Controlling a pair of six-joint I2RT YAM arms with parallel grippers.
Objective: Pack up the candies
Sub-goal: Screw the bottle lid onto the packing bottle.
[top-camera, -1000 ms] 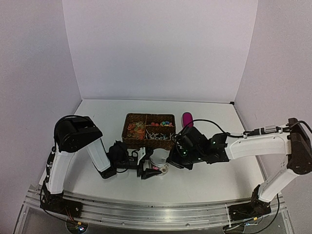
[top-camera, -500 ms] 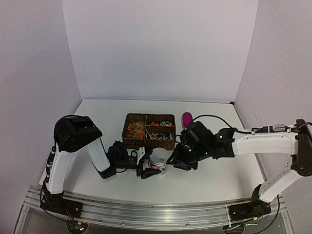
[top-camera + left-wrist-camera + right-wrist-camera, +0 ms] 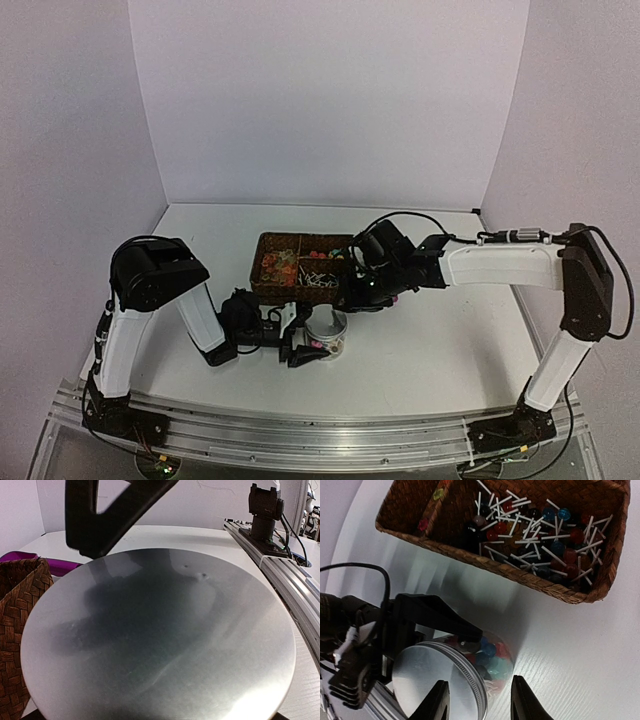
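Observation:
A clear jar (image 3: 326,336) with a silver screw lid (image 3: 437,680) stands in front of the wicker basket (image 3: 262,285). Coloured candies (image 3: 492,656) show through its wall. My left gripper (image 3: 297,341) is shut on the jar from the left, one black finger (image 3: 437,616) across its side. The lid (image 3: 160,630) fills the left wrist view. More candies (image 3: 280,265) lie in the basket's compartments. My right gripper (image 3: 480,702) is open and empty. It hovers above the jar's far side, by the basket's front wall (image 3: 358,294).
The basket's front compartment holds lollipops (image 3: 535,535) with white sticks. A magenta scoop (image 3: 47,565) lies behind the basket's corner in the left wrist view; my right arm hides it from above. A metal rail (image 3: 300,425) runs along the near edge.
My right gripper has moved back, from beside the jar's right side up to the basket's front right corner. My left gripper and the jar have not moved.

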